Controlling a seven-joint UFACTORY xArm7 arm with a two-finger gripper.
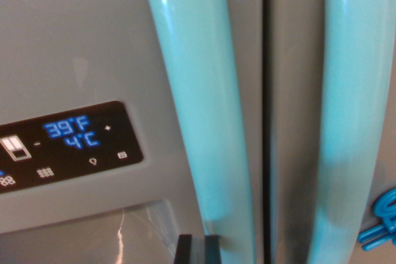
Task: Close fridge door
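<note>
The wrist view is filled by a grey toy fridge seen from very close. Its left door [80, 41] carries a pale teal handle [204, 103] running from top to bottom. The right door [291, 115] has a second teal handle [352, 115]. A thin dark seam [266, 115] runs between the two doors, which look level with each other. At the bottom edge two dark fingertips [184, 248] of my gripper [198, 250] show, at the left handle's left edge, with a narrow gap between them. Nothing is seen between them.
A black display panel [62, 143] on the left door reads 39°F and 4°C in blue. Below it lies a dispenser recess [105, 233]. A blue plastic piece [380, 224] sticks in at the lower right edge.
</note>
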